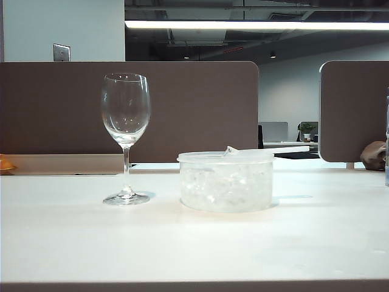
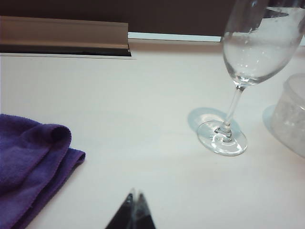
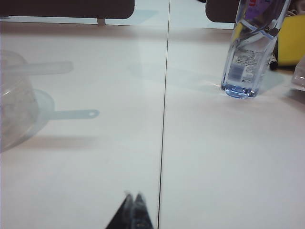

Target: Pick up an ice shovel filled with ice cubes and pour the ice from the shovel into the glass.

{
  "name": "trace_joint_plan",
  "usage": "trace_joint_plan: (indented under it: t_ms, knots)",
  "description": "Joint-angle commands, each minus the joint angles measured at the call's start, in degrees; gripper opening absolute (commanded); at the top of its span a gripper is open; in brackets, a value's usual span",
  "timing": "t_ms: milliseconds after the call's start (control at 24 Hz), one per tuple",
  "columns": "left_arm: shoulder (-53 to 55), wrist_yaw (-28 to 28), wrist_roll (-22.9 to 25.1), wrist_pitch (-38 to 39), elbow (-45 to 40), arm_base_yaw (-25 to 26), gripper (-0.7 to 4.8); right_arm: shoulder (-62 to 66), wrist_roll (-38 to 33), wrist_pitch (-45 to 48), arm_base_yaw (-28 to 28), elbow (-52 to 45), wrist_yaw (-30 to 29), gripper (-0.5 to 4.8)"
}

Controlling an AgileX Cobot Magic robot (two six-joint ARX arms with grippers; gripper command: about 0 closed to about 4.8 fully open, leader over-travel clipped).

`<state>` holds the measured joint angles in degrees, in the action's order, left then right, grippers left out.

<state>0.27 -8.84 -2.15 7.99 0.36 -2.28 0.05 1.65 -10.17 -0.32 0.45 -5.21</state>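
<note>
The left gripper (image 2: 134, 210) and right gripper (image 3: 133, 212) hang low over the near table (image 1: 61, 243), tips pinched together, empty. Mid-table, the glass (image 1: 126, 131) stands upright left of the tub (image 1: 226, 182) of ice cubes (image 1: 222, 185); the shovel (image 1: 267, 149) lies across its rim. The bottle (image 3: 250, 47) label is unreadable.

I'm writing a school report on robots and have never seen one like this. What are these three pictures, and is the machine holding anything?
It is a two-armed robot. One picture comes from a camera facing the white table; the other two from cameras on each wrist. On the table stand an empty wine glass and a round plastic tub of ice cubes, with the ice shovel resting across its rim. The left gripper hovers near a purple cloth, the right gripper near a water bottle. Both have their fingers shut and hold nothing.
</note>
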Motion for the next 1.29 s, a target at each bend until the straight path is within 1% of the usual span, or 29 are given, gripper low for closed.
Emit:
trace_joint_plan:
  t_ms: [42, 1042, 1084, 1167, 1292]
  knots:
    - [0.04, -0.17, 0.20, -0.33, 0.07, 0.07, -0.05, 0.04, 0.24, 0.52, 0.04, -0.42, 0.17, 0.00]
    - [0.07, -0.20, 0.20, 0.02, 0.07, 0.04, -0.05, 0.04, 0.22, 1.16, 0.07, -0.42, 0.15, 0.00]
    - [0.07, -0.66, 0.20, 0.98, 0.09, 0.02, -0.05, 0.04, 0.22, 1.20, 0.07, -0.42, 0.15, 0.00]
    - [0.07, -3.28, 0.22, 1.25, 0.09, 0.02, -0.05, 0.04, 0.24, 1.20, 0.07, -0.42, 0.15, 0.00]
    - [0.07, -12.39, 0.22, 0.66, 0.11, 0.02, -0.05, 0.04, 0.22, 1.42, 0.07, -0.42, 0.15, 0.00]
